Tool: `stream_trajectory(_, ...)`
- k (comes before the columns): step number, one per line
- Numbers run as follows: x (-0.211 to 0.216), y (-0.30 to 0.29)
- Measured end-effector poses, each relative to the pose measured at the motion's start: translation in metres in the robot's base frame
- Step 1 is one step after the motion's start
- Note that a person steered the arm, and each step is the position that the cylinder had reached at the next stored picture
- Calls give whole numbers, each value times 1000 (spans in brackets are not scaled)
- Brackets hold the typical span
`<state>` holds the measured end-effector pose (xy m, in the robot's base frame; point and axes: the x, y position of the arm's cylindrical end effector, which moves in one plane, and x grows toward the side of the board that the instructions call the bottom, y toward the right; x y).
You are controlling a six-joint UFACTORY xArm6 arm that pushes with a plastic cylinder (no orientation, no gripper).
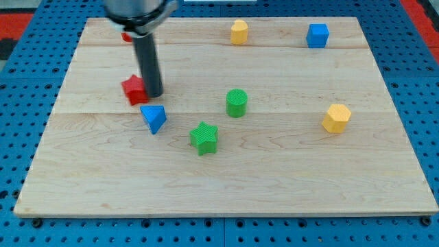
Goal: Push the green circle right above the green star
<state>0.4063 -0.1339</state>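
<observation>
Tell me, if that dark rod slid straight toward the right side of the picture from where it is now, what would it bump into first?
Probably the green circle. My tip rests beside the red block, and the circle sits to the view's right, slightly lower. It could be a glancing hit or a near miss; depth is hard to judge. The blue triangle lies below that line.

One camera looks down at a slant from beyond the view's bottom edge of the bench (384, 185), facing toward the view's top. It sits near enough that the board nearly fills the frame, all four edges showing, with blue pegboard (20, 123) around it. The arm (137, 14) enters from the view's top left, cropped.
</observation>
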Motion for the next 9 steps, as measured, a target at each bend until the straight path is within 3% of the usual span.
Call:
stream_trajectory(1, 4, -47)
stream_trajectory(4, -4, -43)
stream_trajectory(6, -4, 81)
stream_trajectory(7, 20, 149)
stream_trajectory(8, 34, 140)
stream_trajectory(9, 90, 186)
